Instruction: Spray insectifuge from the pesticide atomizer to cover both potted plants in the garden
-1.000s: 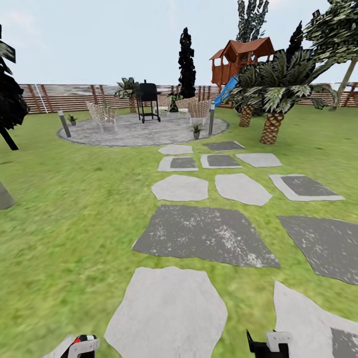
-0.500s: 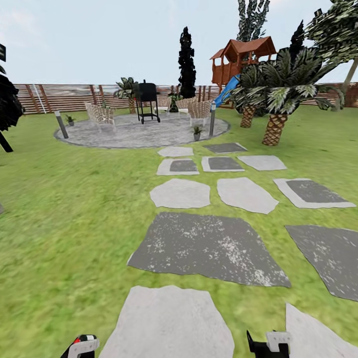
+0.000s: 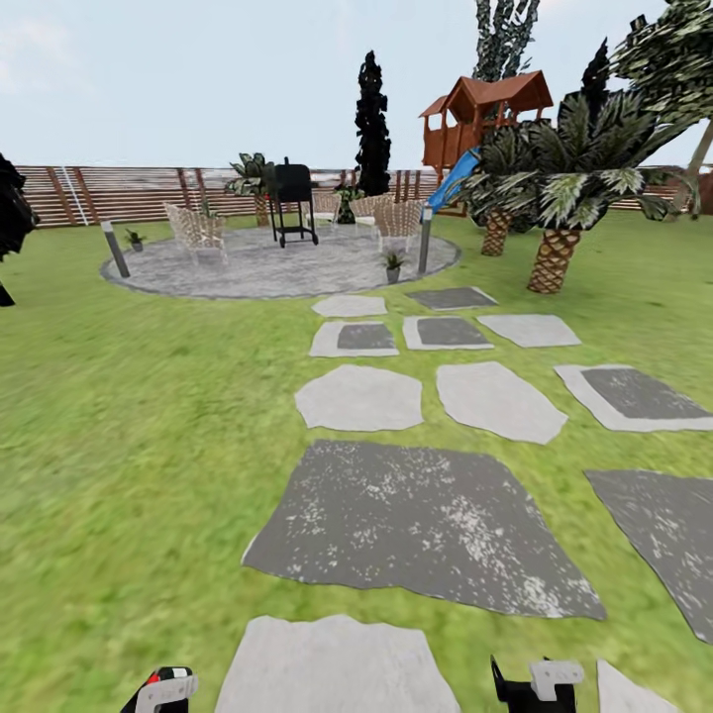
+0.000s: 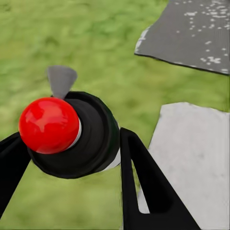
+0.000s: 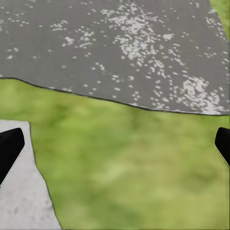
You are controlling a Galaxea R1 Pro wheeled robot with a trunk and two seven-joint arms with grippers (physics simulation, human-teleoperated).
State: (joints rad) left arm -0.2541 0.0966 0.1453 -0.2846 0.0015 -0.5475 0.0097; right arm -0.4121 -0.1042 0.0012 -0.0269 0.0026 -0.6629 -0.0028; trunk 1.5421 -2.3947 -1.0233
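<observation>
Gripping the pesticide atomizer in the left jaws, one black finger pressed to each side of its round black top, with a glossy red knob and a thin white band at that end. Holding the right jaws spread wide, nothing between them but lawn and stepping stones. Standing in the garden on grass among pale and dark grey flat stones, facing a grey speckled paved round well ahead. Seeing two potted plants there, far from both jaws: one at the round's near edge just beside a short post, the other at its left edge near another post. Also on the round, a black grill and wicker chairs. Beyond, a brown slatted fence, dark trees and a red-brown playhouse with a blue slide. Off to the right, scaly-trunked palms.
</observation>
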